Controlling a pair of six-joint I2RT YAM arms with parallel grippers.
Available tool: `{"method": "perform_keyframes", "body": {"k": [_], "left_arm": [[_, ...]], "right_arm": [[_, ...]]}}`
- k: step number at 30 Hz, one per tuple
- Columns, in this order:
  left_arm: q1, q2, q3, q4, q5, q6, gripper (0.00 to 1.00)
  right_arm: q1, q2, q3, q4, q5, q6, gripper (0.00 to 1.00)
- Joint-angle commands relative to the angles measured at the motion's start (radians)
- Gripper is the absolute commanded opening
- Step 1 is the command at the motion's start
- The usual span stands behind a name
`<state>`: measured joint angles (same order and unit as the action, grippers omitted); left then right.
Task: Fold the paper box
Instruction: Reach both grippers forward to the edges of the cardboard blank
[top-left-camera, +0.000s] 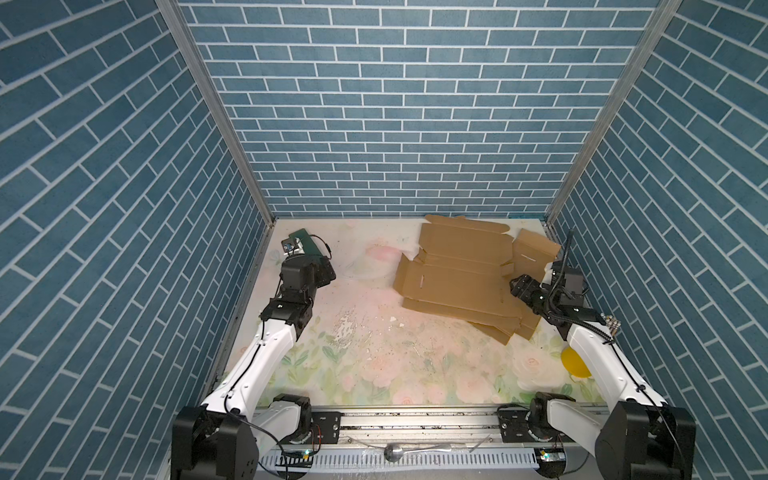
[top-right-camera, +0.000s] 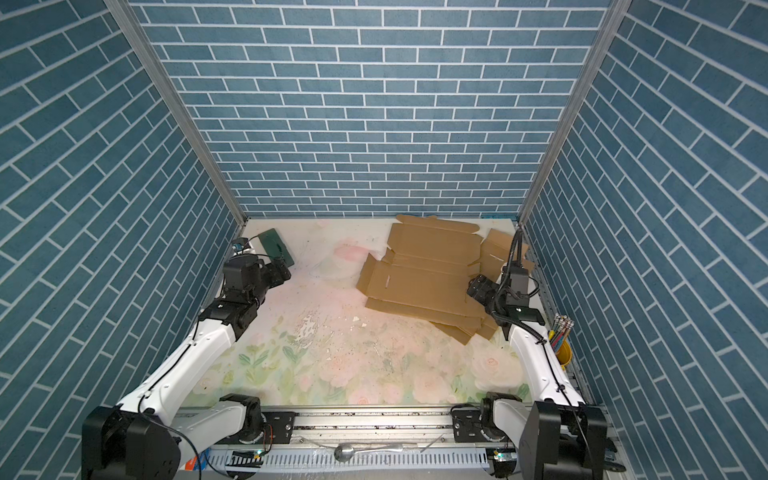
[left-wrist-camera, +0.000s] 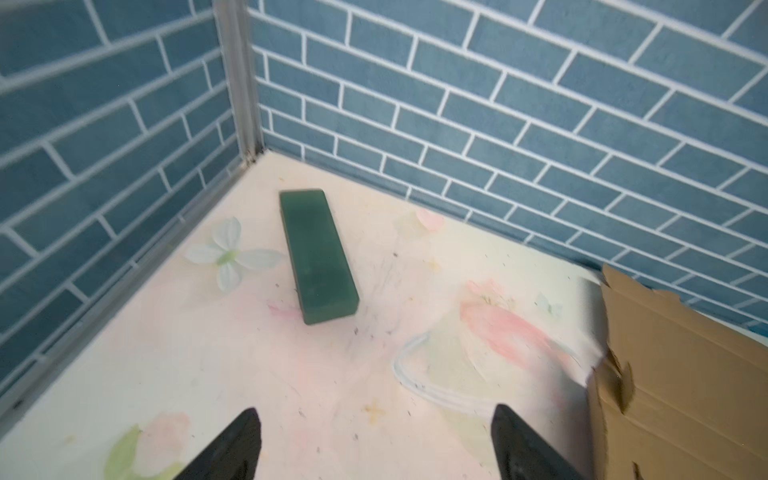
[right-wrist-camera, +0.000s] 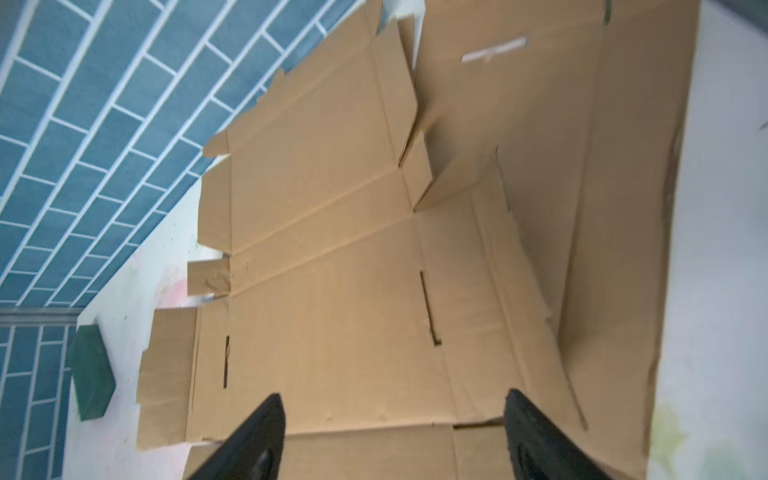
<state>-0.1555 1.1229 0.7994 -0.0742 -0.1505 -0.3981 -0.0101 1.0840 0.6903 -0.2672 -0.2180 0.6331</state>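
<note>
The paper box (top-left-camera: 455, 268) is, as we read it, wholly unfolded. It lies as a flat cardboard blank on the table (top-left-camera: 374, 357), its far edge at the foot of the back wall (top-left-camera: 395, 124), towards the right arm's side. Most panels and flaps lie nearly level and the slots stand empty. One panel near its right end stands up off the table. More cardboard sheets (top-left-camera: 509, 330) lie under it, poking out on the side away from the back wall.

So we judge nothing of the folding done. The side walls, end flaps and lid are all left to raise and tuck.

The right gripper (right-wrist-camera: 392, 401) hangs over the blank's right end, fingers spread, holding nothing. The left gripper (left-wrist-camera: 376, 415) is also spread and empty over bare table, well clear of the cardboard. Ahead of it, closer to the back wall, lies a green block (left-wrist-camera: 318, 257).
</note>
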Motion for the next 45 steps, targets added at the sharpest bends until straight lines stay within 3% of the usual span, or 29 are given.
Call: {"method": "perform_keyframes", "body": {"k": [1, 5, 7, 11, 16, 21, 30, 38, 45], "left_arm": [[-0.043, 0.083, 0.087, -0.157, 0.147, -0.020, 0.84], [-0.181, 0.190, 0.164, -0.193, 0.139, 0.026, 0.87], [-0.209, 0.246, 0.199, -0.185, 0.192, 0.023, 0.89], [-0.216, 0.377, 0.256, -0.127, 0.362, -0.042, 0.90], [-0.223, 0.545, 0.348, -0.075, 0.498, -0.061, 0.91], [-0.244, 0.703, 0.491, -0.155, 0.554, 0.009, 0.85], [-0.249, 0.854, 0.580, -0.154, 0.638, 0.027, 0.76], [-0.260, 0.945, 0.600, -0.091, 0.695, -0.009, 0.54], [-0.266, 0.951, 0.626, -0.061, 0.759, -0.040, 0.18]], "right_arm": [[0.074, 0.003, 0.048, -0.157, -0.060, 0.074, 0.80], [0.201, 0.086, 0.127, -0.205, 0.023, 0.048, 0.79], [0.230, 0.128, 0.158, -0.182, 0.037, 0.051, 0.75], [0.289, 0.243, 0.226, -0.117, 0.044, 0.075, 0.71], [0.326, 0.340, 0.255, -0.049, 0.039, 0.099, 0.69], [0.332, 0.360, 0.267, -0.051, 0.038, 0.093, 0.69], [0.332, 0.335, 0.234, -0.073, 0.071, 0.085, 0.69], [0.332, 0.332, 0.233, -0.069, 0.075, 0.090, 0.69], [0.332, 0.315, 0.222, -0.081, 0.087, 0.085, 0.68]]}}
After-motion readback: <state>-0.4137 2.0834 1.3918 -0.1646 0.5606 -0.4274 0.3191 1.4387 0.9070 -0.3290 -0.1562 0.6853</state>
